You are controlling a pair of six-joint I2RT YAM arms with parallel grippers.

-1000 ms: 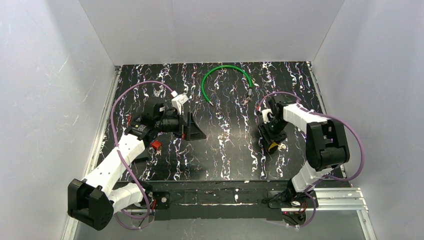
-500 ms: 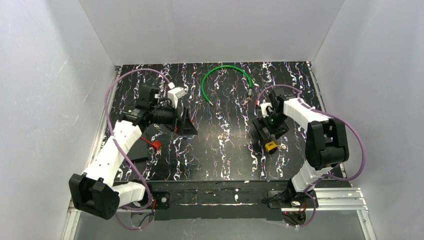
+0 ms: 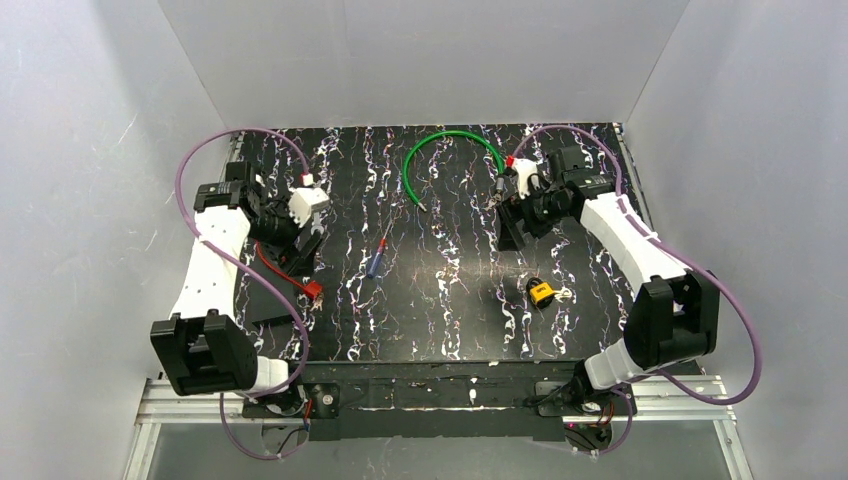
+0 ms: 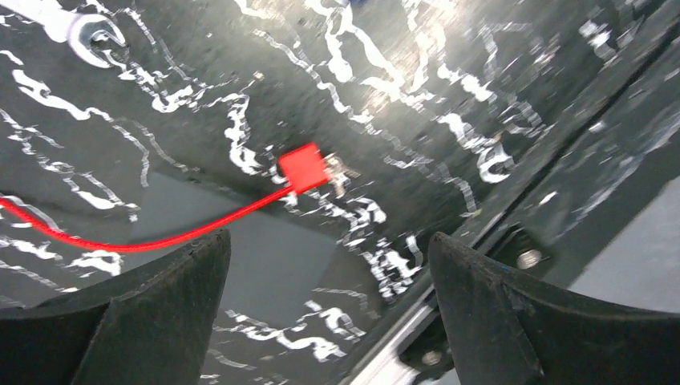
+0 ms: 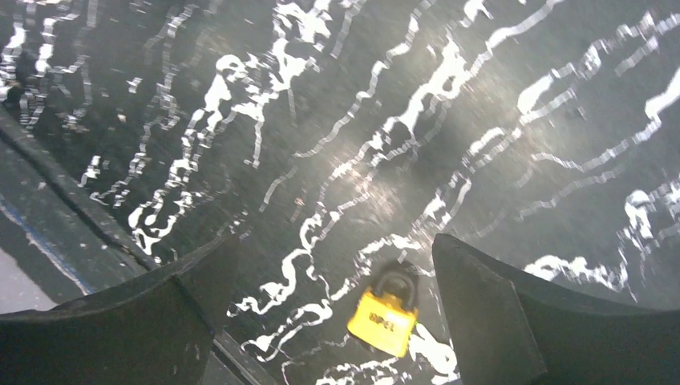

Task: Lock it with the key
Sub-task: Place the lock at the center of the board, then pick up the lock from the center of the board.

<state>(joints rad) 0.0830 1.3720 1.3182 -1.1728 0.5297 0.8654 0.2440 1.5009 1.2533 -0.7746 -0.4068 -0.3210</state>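
Left gripper [image 4: 327, 241]: fingers spread, empty, over red cord with square plug [image 4: 303, 167]. Right gripper [image 5: 333, 245]: fingers spread, empty, above small yellow padlock [image 5: 383, 318] lying on black marbled table [image 3: 450, 325]; white marbling just beside it. Likely step: drawing back.

lock [image 3: 541, 292] open from above | white marbling just beside, right | screwdriver [image 3: 377, 260] well apart, left

You'll find a blue-handled screwdriver [image 3: 377, 260] lying on the black marbled mat [image 3: 440, 320]. Just to its left, a red cord [image 3: 283, 274] ends in a small red block [image 4: 303, 166]. Well behind the screwdriver, slightly right, a green cable [image 3: 455, 134] curves in an open arc.
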